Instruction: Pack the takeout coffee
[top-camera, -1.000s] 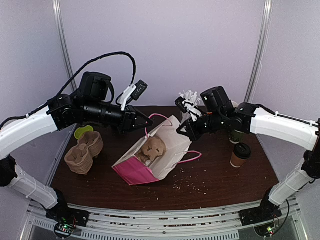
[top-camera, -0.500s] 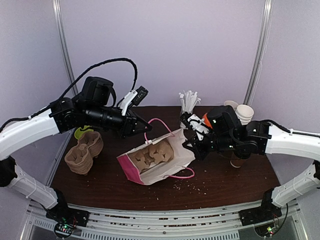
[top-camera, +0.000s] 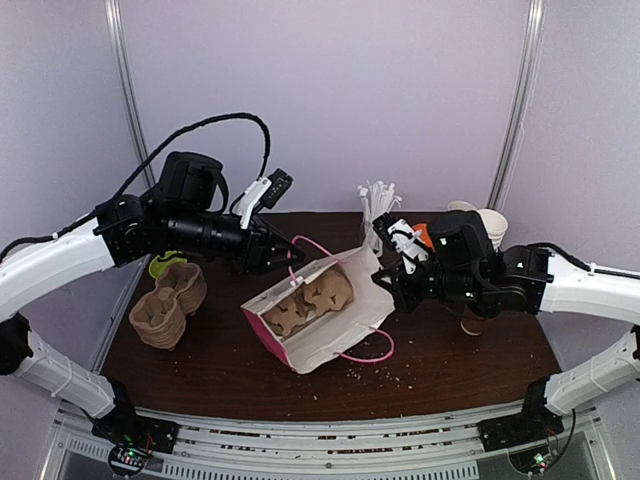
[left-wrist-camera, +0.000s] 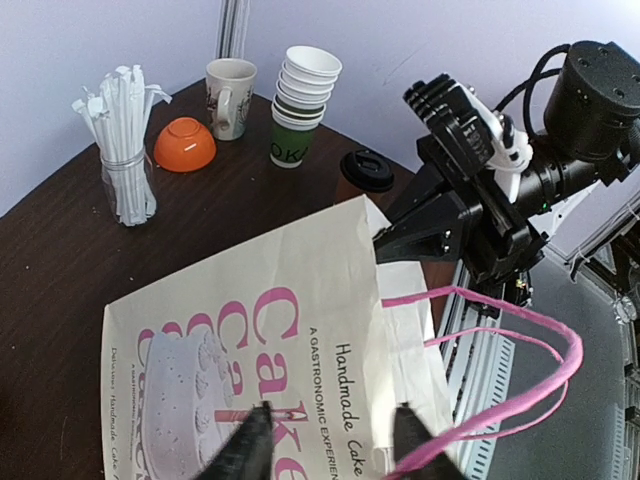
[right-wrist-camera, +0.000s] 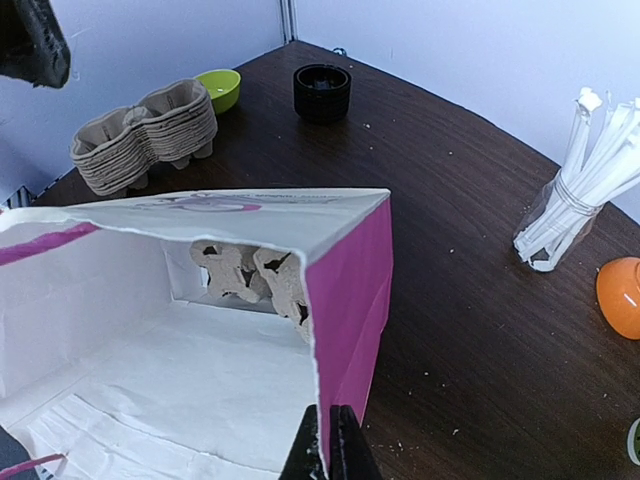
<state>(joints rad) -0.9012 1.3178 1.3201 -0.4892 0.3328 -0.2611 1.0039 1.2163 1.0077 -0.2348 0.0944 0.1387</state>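
The takeout coffee, a brown cup with a black lid, stands behind the bag in the left wrist view. From the top only its base shows under the right arm. A white paper bag with pink sides lies tilted at mid-table, mouth toward the right arm, a pulp cup carrier inside. My right gripper is shut on the bag's pink side edge. My left gripper hovers open over the bag's printed face, close to the pink handles.
A stack of pulp carriers and a green bowl sit at the left. At the back right are straws in a glass, an orange bowl, a beige mug and stacked white cups. A black round thing sits at the back left.
My left gripper has opened and let go of the bag. My right gripper came rightward with the bag's edge, and the bag has turned its mouth more upward.
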